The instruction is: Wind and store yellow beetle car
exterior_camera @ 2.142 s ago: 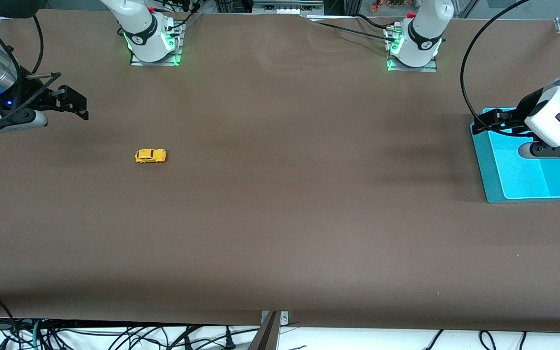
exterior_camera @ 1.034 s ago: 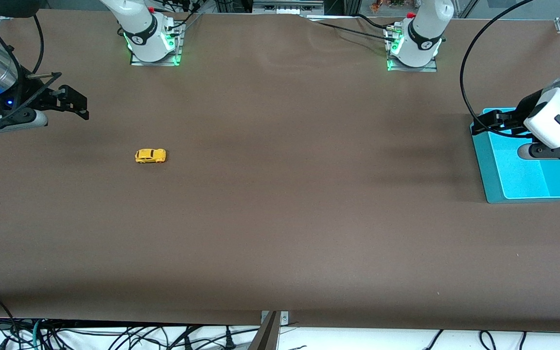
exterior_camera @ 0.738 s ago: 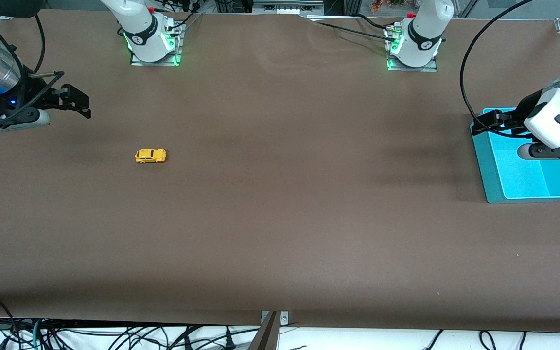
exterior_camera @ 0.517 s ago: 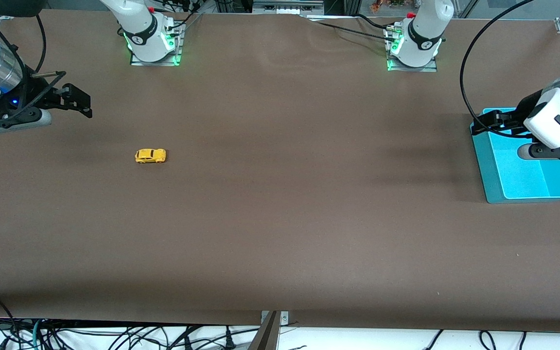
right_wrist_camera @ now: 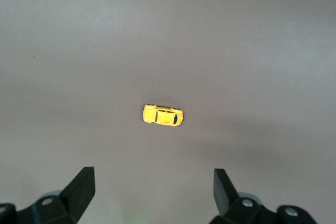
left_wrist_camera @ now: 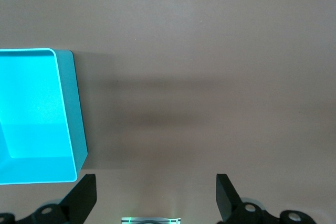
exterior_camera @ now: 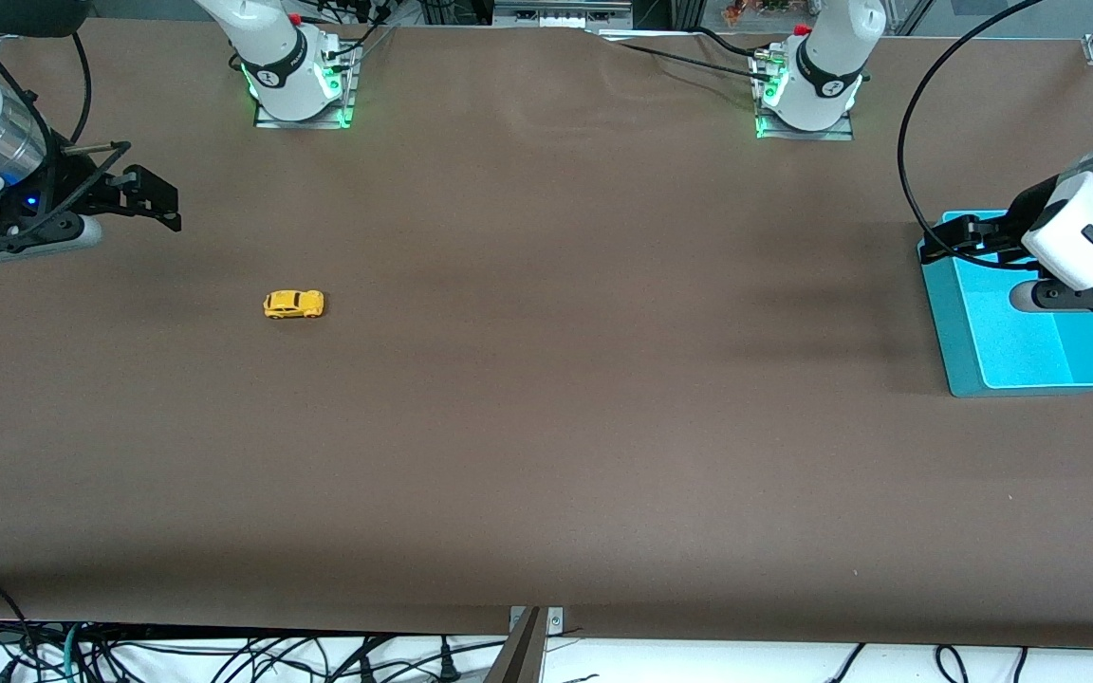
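The brown counter [exterior_camera: 546, 427] fills the front view, bare apart from a bin and a toy. A turquoise bin [exterior_camera: 1030, 365] lies at the left arm's end, its open inside empty where it shows; the left arm's white wrist covers part of it, and the left wrist view cuts off one side of it [left_wrist_camera: 37, 114].

The left tool [exterior_camera: 950, 237] hangs over the bin's edge that faces the bases, fingers spread wide and holding nothing; in its own wrist view only the two dark fingertips [left_wrist_camera: 84, 198] show. The right tool [exterior_camera: 153, 199] hangs over the counter at the right arm's end, fingers [right_wrist_camera: 84, 187] likewise spread wide and empty.

The yellow beetle car [exterior_camera: 294, 304] stands on its wheels on the counter toward the right arm's end, nearer the front camera than the right tool and well apart from the bin. Its long axis runs along the counter's length, end to end. Which end is its nose cannot be told. It [right_wrist_camera: 163, 115] lies clear of both fingertips.
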Controlling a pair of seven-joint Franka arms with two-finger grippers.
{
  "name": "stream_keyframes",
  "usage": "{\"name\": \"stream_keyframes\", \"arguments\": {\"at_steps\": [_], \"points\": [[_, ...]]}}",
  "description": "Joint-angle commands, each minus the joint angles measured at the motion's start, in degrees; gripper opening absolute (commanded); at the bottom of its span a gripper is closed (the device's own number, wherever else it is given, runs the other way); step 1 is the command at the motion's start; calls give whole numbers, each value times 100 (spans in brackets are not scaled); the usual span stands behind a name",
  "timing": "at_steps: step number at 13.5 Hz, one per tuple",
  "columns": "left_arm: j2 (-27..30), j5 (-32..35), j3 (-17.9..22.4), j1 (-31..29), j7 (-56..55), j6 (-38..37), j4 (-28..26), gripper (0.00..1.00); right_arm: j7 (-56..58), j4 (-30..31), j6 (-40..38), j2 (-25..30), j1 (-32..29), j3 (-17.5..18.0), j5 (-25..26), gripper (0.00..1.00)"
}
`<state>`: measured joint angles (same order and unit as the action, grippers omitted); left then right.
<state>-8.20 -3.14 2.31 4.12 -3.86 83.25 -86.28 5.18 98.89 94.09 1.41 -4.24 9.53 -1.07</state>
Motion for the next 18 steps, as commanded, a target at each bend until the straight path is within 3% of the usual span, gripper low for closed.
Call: {"name": "stream_keyframes", "arguments": {"at_steps": [1,18], "points": [[-68,112,-3,-8,113,-64,155,100,-44,-98,-84,-45,-6,5,-95,100],[-68,103,-3,-8,113,-64,155,100,-96,130,13,-36,-6,14,-95,100]]}}
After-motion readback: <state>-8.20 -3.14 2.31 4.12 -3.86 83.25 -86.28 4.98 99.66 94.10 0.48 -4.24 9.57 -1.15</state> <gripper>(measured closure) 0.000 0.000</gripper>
